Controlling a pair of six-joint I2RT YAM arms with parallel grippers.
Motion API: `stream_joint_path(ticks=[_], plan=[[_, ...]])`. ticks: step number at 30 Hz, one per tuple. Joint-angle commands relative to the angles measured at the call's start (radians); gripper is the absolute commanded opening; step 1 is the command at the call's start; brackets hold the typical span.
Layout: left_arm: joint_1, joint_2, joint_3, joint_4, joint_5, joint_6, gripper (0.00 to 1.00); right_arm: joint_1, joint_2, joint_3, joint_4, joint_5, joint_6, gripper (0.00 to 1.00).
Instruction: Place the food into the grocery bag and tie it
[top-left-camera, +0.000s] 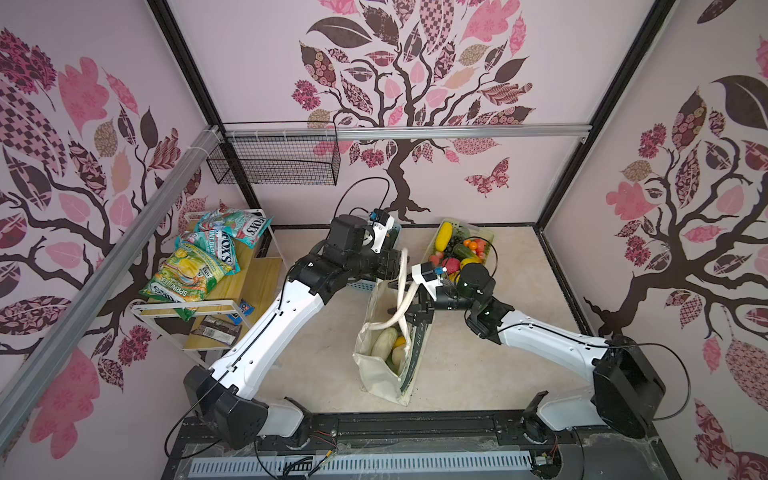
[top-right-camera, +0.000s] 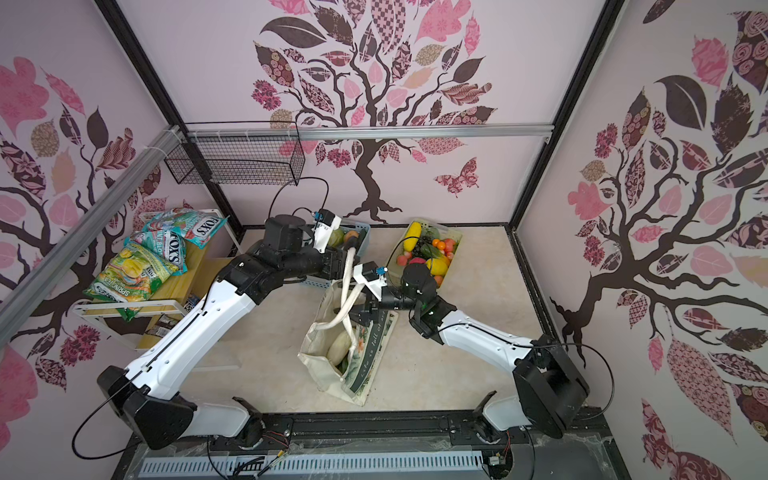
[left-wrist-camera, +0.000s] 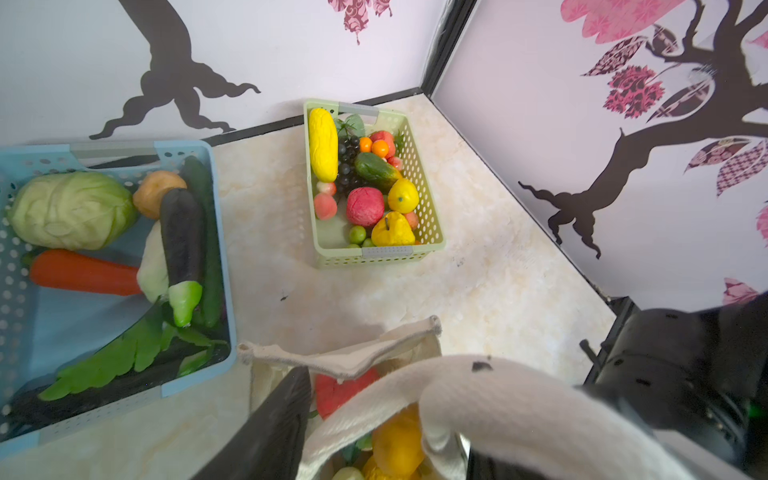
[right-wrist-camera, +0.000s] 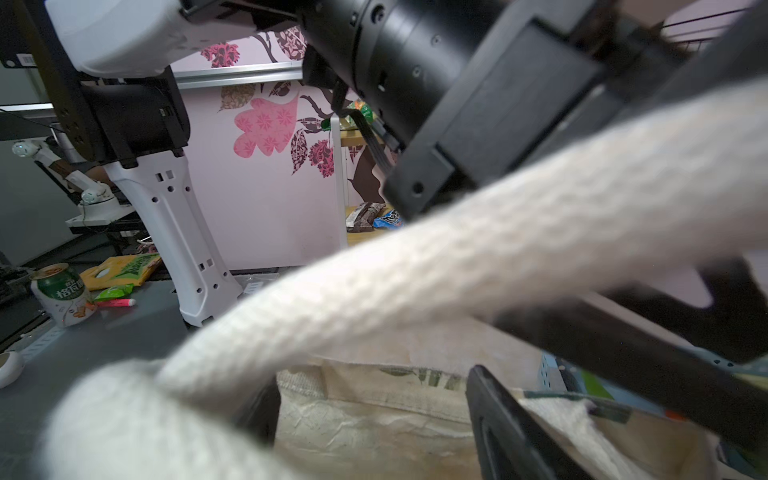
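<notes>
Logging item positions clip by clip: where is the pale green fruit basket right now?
In both top views the pale green fruit basket sits at the table's back, right of centre, near the back wall, with the light blue basket to its left.

1. A black wire basket (top-left-camera: 274, 162) hangs from the aluminium rail (top-left-camera: 457, 132) on the back wall.
2. Teal snack packets (top-left-camera: 232, 228) and a green-and-yellow packet (top-left-camera: 187, 270) lie piled on the upper steps of a white-framed wooden shelf (top-left-camera: 253, 278) by the left wall.
3. Lower on that shelf lie a dark wrapped bar (top-left-camera: 216, 330) and a small blue packet (top-left-camera: 246, 307).
4. A light blue lattice basket (left-wrist-camera: 83, 328) and a pale green lattice basket (left-wrist-camera: 428, 208) stand apart on the marbled surface (top-left-camera: 478, 353), both near the back wall.
5. The walls carry a tree decal (top-left-camera: 399, 183) and a butterfly decal (top-left-camera: 488, 178).
6. The right wrist view shows a green-and-white drinks can (right-wrist-camera: 62, 295), a yellow packet (right-wrist-camera: 120, 270) and a pink marker (right-wrist-camera: 120, 302) on a dark grey top.
</notes>
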Motion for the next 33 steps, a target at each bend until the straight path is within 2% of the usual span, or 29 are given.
stream_joint_path(ticks=[1, 6, 8, 10, 13, 20, 22, 24, 26, 27, 29, 33], plan=[[0.000, -0.033, 0.054, -0.087, -0.008, 0.025, 0.68, 0.007, -0.051, 0.034, -0.034, 0.049, -0.003, 0.73], [0.004, -0.069, 0.069, -0.153, -0.048, 0.018, 0.79, 0.007, -0.065, 0.027, -0.038, 0.068, 0.014, 0.73], [0.020, -0.083, 0.069, -0.163, -0.007, 0.020, 0.83, 0.007, -0.067, 0.023, -0.040, 0.069, 0.019, 0.73], [0.026, -0.089, 0.067, -0.176, 0.028, 0.032, 0.85, 0.008, -0.071, 0.017, -0.040, 0.073, 0.027, 0.73], [0.034, -0.101, 0.055, -0.188, 0.009, 0.031, 0.85, 0.008, -0.082, 0.003, -0.033, 0.081, 0.039, 0.73], [0.107, -0.169, -0.002, -0.194, -0.001, 0.008, 0.80, 0.008, -0.098, -0.002, -0.047, 0.083, 0.042, 0.73], [0.112, -0.200, -0.012, -0.197, -0.005, 0.013, 0.75, 0.008, -0.099, -0.003, -0.049, 0.085, 0.043, 0.73], [0.112, -0.234, -0.030, -0.185, 0.042, 0.033, 0.67, 0.007, -0.100, -0.004, -0.051, 0.086, 0.045, 0.73], [0.087, -0.288, -0.060, -0.153, 0.138, 0.063, 0.65, 0.008, -0.103, -0.007, -0.052, 0.089, 0.044, 0.73], [0.057, -0.312, -0.075, -0.140, 0.147, 0.079, 0.65, 0.007, -0.105, -0.008, -0.053, 0.090, 0.044, 0.73], [-0.025, -0.349, -0.097, -0.143, 0.118, 0.126, 0.66, 0.008, -0.107, -0.008, -0.057, 0.092, 0.043, 0.73], [-0.083, -0.358, -0.115, -0.193, 0.117, 0.170, 0.67, 0.007, -0.112, -0.006, -0.069, 0.099, 0.036, 0.73]])
